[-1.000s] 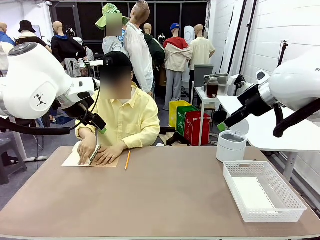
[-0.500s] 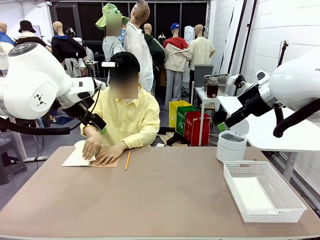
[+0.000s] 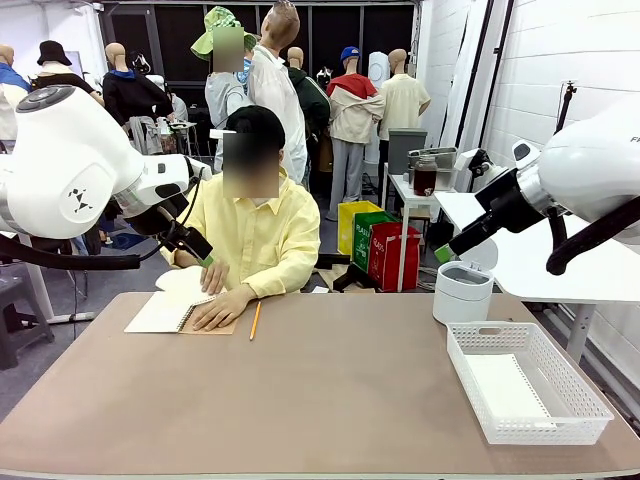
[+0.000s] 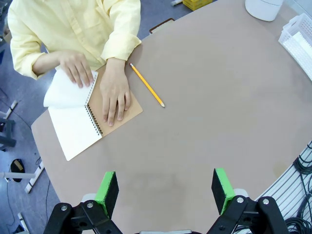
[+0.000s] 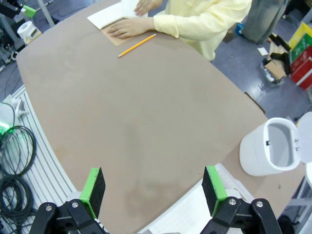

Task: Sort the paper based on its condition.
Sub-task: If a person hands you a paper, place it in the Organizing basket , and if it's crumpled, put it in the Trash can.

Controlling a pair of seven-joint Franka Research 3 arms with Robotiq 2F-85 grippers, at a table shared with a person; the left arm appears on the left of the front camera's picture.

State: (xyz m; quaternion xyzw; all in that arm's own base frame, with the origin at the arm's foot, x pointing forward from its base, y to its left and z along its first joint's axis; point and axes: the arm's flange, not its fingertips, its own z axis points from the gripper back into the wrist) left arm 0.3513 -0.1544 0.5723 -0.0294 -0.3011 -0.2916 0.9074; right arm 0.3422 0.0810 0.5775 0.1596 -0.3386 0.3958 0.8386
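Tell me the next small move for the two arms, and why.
Probably wait: hold both arms high, left gripper and right gripper with jaws open. The person's hand is lifting a page curled up from the spiral of the notebook, the other hand pressing the cover, so nothing looks ready to take. Move once a sheet is offered or laid down.

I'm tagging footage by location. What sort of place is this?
Probably a robotics lab or workshop: the left gripper and right gripper hang over a table, and cables coil beside it.
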